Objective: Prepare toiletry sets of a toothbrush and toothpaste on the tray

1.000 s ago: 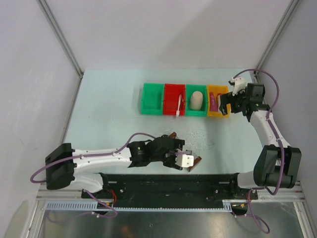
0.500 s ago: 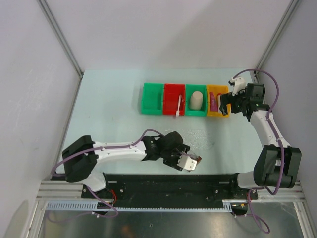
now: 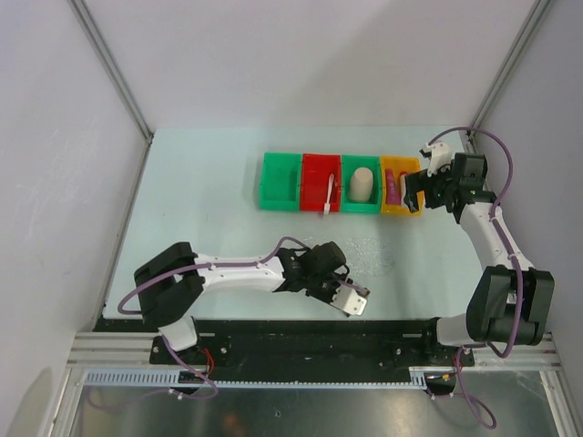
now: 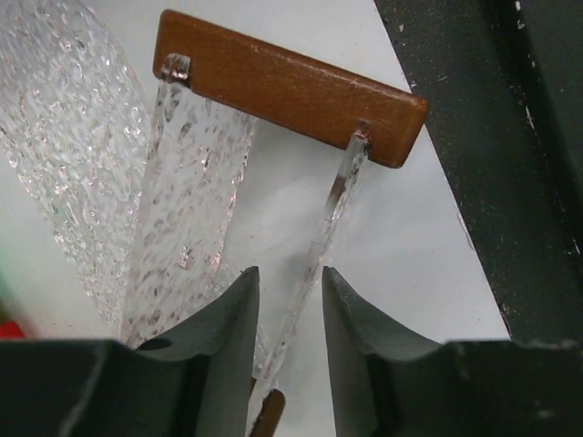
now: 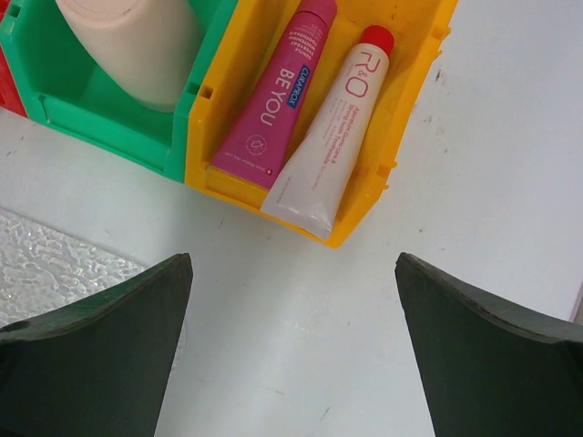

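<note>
Left tool [image 4: 289,278]: narrow. My two fingers stand one on each side of the tray's thin clear side wall. A sliver of gap shows beside the wall, so I am not clamped on it.
Right tool [image 5: 291,264]: wide, with nothing between my fingers. It hangs over bare tabletop [image 3: 200,200] at 6 o'clock of the yellow bin [image 5: 410,118] in my wrist view.
Tray [image 4: 182,209]: on the tabletop near the arm bases, at about 5 o'clock from the red bin [image 3: 314,173] in the top view. One brown handle [image 4: 291,86] sits at 12 o'clock of my left fingers.
Toothbrush [image 3: 326,194]: lying lengthwise in the red bin, well apart from the tray.
Toothpaste [image 5: 273,100]: magenta tube in the yellow bin at the row's 3 o'clock end. A white tube with a red cap [image 5: 332,137] lies just beside it at 3 o'clock.
Beige cup [image 3: 363,184]: in the green bin [image 3: 362,208] between the red and yellow ones.
</note>
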{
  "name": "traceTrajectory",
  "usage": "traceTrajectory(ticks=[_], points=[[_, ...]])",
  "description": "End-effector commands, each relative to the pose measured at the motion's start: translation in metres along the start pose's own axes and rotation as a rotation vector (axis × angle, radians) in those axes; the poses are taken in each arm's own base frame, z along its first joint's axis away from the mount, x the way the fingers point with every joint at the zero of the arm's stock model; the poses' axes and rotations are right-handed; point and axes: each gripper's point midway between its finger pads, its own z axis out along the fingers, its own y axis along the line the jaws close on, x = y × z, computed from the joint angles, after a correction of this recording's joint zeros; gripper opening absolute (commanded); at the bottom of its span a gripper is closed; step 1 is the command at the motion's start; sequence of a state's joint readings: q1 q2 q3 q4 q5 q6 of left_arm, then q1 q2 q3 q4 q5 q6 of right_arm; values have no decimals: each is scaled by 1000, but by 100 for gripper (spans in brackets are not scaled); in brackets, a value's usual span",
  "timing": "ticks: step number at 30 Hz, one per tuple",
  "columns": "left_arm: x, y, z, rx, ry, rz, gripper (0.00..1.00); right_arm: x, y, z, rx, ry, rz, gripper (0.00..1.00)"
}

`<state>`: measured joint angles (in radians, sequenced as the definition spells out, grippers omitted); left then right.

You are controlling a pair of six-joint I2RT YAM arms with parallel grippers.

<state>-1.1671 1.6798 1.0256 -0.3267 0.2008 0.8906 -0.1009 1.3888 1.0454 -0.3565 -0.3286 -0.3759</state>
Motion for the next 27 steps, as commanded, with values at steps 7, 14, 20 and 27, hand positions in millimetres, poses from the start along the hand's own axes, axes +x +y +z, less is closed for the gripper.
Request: traceTrajectory(ticks=[7, 14, 20, 27], points=[[-13, -2, -6, 47, -39, -38, 17, -15, -8, -2, 21, -24, -20, 100], [-30, 23, -28, -2, -101, -134, 0, -15, -8, -3, 21, -25, -18, 100], [-54, 46, -59, -34, -222, -270, 0, -16, -8, -3, 22, -28, -19, 100], [-68, 62, -87, 42, -375, -411, 0, -16, -7, -3, 17, -27, -16, 100]])
